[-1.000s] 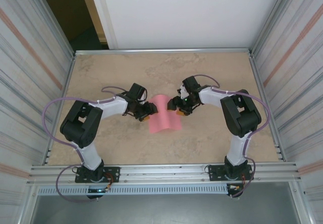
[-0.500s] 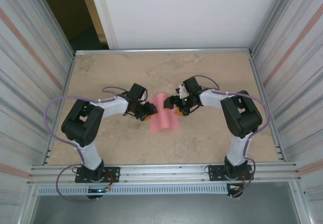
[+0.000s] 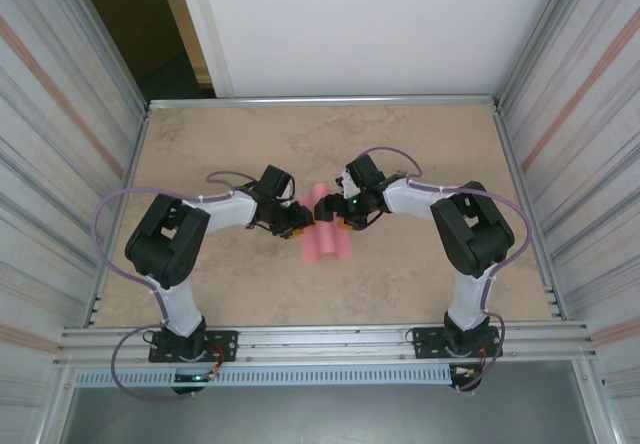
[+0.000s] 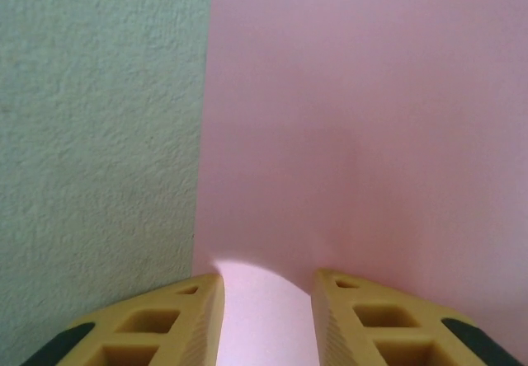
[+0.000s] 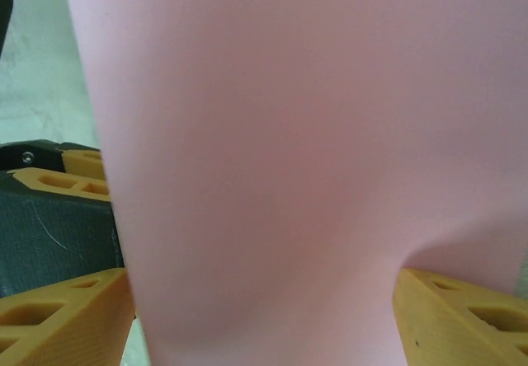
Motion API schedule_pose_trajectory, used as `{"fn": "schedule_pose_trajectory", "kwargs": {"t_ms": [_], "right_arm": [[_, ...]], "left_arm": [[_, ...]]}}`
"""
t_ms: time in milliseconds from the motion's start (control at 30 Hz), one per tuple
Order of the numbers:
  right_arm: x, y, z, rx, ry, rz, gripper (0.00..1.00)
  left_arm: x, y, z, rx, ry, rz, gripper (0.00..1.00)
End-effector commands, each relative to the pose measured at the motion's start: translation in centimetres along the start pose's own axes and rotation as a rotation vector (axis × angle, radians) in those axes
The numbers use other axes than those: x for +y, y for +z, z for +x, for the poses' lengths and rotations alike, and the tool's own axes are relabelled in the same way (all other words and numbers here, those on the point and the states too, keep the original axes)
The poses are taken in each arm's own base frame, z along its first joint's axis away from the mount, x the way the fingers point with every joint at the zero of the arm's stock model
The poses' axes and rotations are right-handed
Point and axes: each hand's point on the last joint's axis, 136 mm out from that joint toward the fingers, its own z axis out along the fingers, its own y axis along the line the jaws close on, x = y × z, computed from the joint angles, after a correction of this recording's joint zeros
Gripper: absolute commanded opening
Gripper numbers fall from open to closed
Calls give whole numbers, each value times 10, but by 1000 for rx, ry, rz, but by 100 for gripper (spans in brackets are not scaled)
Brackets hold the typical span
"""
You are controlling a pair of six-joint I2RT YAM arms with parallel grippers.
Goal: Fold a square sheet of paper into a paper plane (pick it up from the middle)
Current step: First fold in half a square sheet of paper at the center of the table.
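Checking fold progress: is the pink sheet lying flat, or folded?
Neither: the square sheet of paper bows upward in a rounded curve between the left fingers and right fingers; no sharp crease shows.

Centre: the square sheet of paper (image 3: 326, 234) bows up in a hump, with the left gripper (image 3: 299, 219) and right gripper (image 3: 333, 211) crowding its two sides.
Far worktop (image 3: 420, 144): bare up to the back panel (image 3: 380, 24).
Near strip: bare.
Sides: ribbed walls (image 3: 60, 154) bound both edges.
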Motion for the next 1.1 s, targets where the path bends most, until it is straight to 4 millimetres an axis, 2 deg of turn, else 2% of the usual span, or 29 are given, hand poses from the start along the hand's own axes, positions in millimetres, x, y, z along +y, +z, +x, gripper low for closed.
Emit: {"fn": "schedule_pose_trajectory", "kwargs": {"t_ms": [0,400,800,933,1067], "right_arm": [[0,-4,-3,-13,15,25,80],[1,1,-4,-2,7,67,69],[2,-2,-10,-21,21,72,48],[7,-9,-14,-45,16,39,36],[16,-20,-23,-94,11,-22,31]], "left_arm": [[23,13,15,56,-14,-81,33],[14,15,12,64,3,-52,27],[9,11,5,58,3,-26,25],[3,-1,-4,31,2,0,25],[-5,-19,-18,-20,3,42,26]]}}
